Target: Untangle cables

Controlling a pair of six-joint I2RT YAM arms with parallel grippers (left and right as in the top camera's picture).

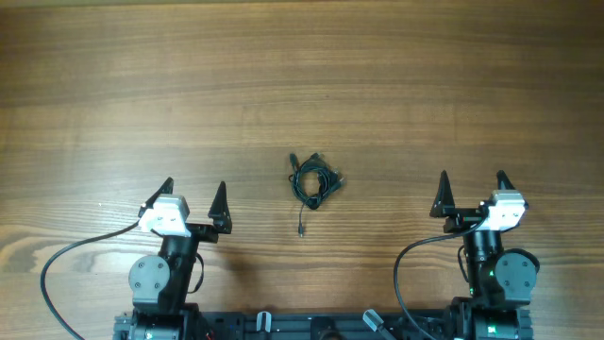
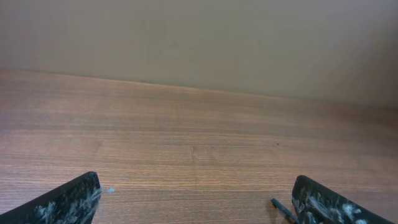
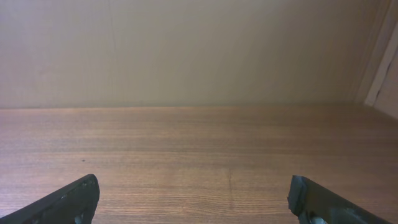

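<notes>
**One knotted bundle of cables, both grippers standing off**

**Overhead.** We list one small tangle of thin black cables [image 1: 314, 179]. It lies on the wooden table [image 1: 283, 76], roughly midway between the two arms and a little ahead of them. One loose tail [image 1: 302, 219] runs out of the knot toward the robot's base and ends in a small plug [image 1: 301, 232]. The left gripper [image 1: 194, 191] and right gripper [image 1: 473, 181] sit well apart from the bundle. Each has its jaws spread wide with nothing between them.

**Left wrist.** The fingers [image 2: 68, 202] stand apart and empty over bare tabletop. A small dark stub [image 2: 281, 209] lies just beside the right-hand finger. We cannot tell whether it is a cable end. The bundle itself does not show here.

**Right wrist.** The fingers [image 3: 68, 202] stand wide apart and hold nothing. We see only bare wood and a pale wall [image 3: 199, 50], and no cable.

**Handling, by our judgement.**
- The cords look light, limp and soft, so they would likely drag and trail rather than lift as one piece.
- Being thin and flat on the wood, they leave little to pinch and may slide away from a closing finger.
- A hard pull on one end could tighten the knot.
- We would take the loose tail close to its plug, the stiffest part, with one gripper.
- The other gripper could take an outer loop of the tangle, and the two could then be eased apart gently.
</notes>
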